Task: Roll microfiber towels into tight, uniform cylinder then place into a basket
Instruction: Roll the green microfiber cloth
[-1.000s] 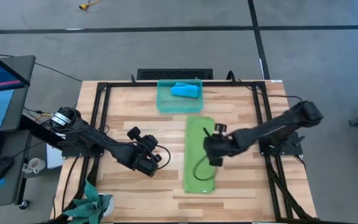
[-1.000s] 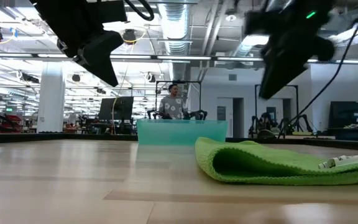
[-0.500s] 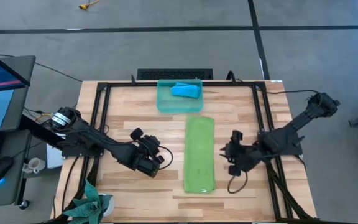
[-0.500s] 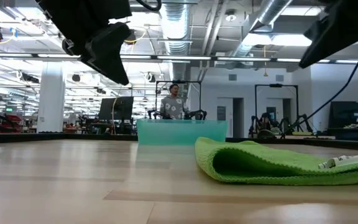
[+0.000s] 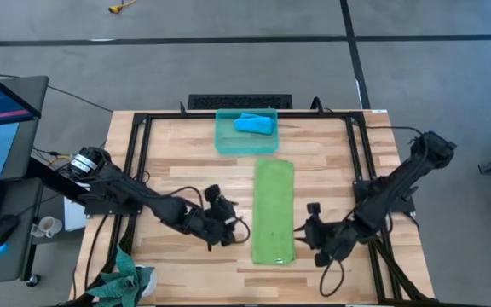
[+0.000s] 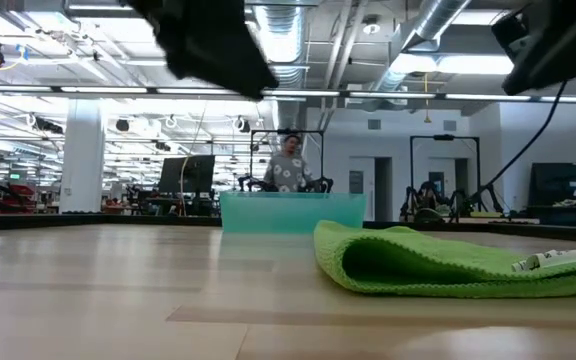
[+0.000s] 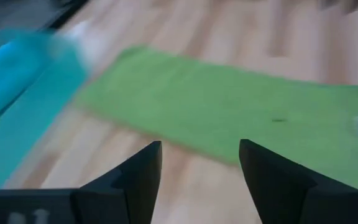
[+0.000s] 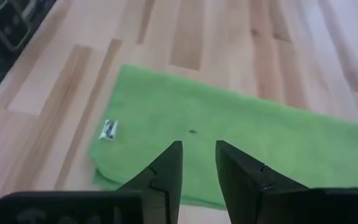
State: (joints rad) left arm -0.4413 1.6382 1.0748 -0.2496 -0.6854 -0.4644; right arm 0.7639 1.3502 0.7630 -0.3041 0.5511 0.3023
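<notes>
Green towel (image 5: 274,211) flat; left gripper (image 5: 235,232), right gripper (image 5: 302,235) flank it, both parted.

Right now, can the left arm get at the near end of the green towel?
Probably yes. The left gripper is open beside the green towel, with only bare table between them. The right gripper waits on the towel's other side, not over it.

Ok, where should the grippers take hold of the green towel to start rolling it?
Probably at the near short end of the green towel, the edge with the white tag. It lies flat as a long folded strip, with the left gripper and right gripper flanking that end, so pinch its two corners from above.
</notes>
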